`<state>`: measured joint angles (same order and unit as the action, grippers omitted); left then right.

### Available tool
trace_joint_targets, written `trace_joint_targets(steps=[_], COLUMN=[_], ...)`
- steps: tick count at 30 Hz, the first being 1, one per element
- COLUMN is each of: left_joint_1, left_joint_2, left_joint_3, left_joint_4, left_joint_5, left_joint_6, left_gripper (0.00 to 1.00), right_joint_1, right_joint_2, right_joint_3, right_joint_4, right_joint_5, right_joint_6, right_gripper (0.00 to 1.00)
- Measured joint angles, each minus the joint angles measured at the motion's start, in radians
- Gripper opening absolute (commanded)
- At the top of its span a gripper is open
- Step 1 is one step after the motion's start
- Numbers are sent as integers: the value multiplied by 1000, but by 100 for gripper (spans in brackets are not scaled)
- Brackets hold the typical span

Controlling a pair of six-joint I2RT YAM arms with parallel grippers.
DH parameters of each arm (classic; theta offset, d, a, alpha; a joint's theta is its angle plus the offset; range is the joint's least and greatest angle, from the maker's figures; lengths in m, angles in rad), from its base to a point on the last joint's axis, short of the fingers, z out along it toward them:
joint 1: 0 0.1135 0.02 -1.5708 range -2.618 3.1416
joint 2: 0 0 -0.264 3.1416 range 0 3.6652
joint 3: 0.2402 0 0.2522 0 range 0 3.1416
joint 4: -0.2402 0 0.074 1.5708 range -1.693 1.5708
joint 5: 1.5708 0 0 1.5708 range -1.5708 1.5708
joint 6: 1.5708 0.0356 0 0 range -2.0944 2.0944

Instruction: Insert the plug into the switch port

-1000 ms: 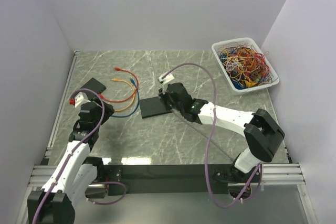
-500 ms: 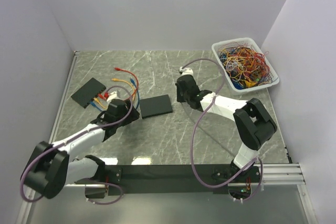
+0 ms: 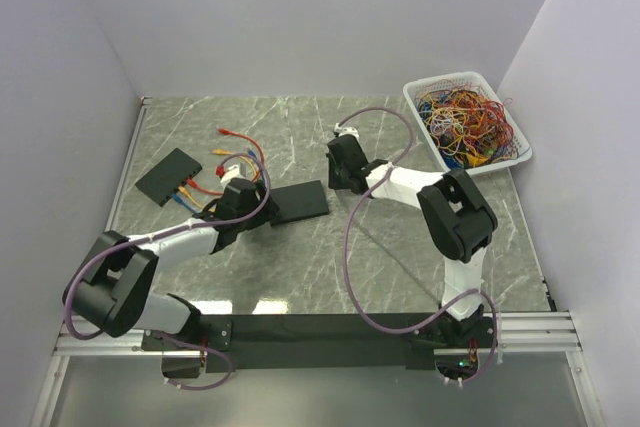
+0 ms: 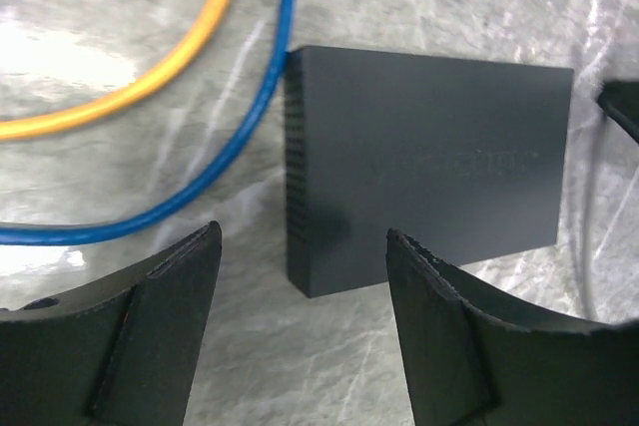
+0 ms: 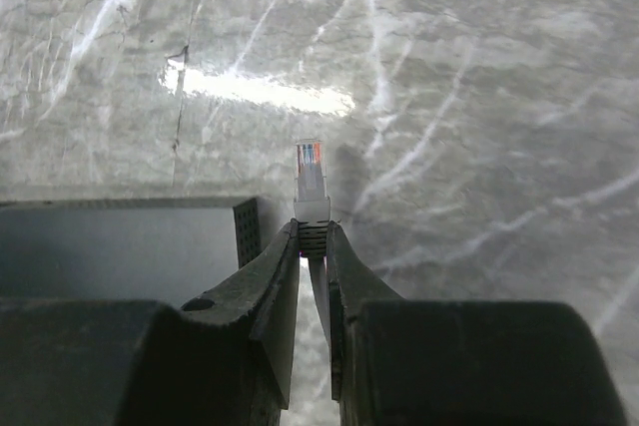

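The switch (image 3: 298, 202) is a flat black box lying mid-table; its ports do not show in any view. My left gripper (image 3: 256, 203) hangs open just left of it. In the left wrist view the gripper (image 4: 302, 236) has nothing between its fingers, and the switch (image 4: 429, 167) lies just beyond its tips. My right gripper (image 3: 342, 169) hovers off the switch's far right corner. It is shut (image 5: 313, 231) on the ribbed white boot of the plug (image 5: 312, 177), whose clear tip points away over bare table. The switch's vented side (image 5: 243, 229) shows to its left.
A second black switch (image 3: 168, 175) lies at the far left, with red, orange and blue cables (image 3: 240, 159) looping beside it. The blue cable (image 4: 240, 137) curves right by the switch's left edge. A white basket (image 3: 467, 122) of tangled cables stands at the back right.
My left arm has swung right, from the far-left switch to the middle one. My right gripper has come down just off the middle switch's far right corner, with the plug still in it.
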<state>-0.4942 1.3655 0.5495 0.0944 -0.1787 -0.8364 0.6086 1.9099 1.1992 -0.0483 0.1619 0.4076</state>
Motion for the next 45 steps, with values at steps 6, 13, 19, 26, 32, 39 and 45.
trace_joint_targets(steps=[6, 13, 19, 26, 32, 39, 45], left_joint_1=[-39, -122, -197, -232, -236, -237, -238], left_joint_2=[40, 65, 47, -38, -127, -288, -384], left_joint_3=[13, 18, -3, -72, -121, -140, -131], left_joint_4=[25, 38, 28, 13, -35, -130, -219], left_joint_5=[7, -1, -42, -55, -58, -63, -113], left_joint_6=[-24, -60, -94, -137, -158, -161, -145], left_gripper=[72, 72, 72, 72, 72, 72, 77], right_joint_1=[0, 20, 67, 140, 162, 125, 79], right_joint_2=[77, 92, 129, 192, 204, 165, 48], right_joint_3=[47, 60, 138, 249, 261, 222, 177], right_joint_4=[-9, -15, -41, -42, -60, -98, -113], right_joint_5=[-31, -47, 2, 36, 39, 63, 110], right_joint_6=[8, 18, 3, -18, -28, -53, -63], right_gripper=[0, 0, 0, 0, 0, 0, 0])
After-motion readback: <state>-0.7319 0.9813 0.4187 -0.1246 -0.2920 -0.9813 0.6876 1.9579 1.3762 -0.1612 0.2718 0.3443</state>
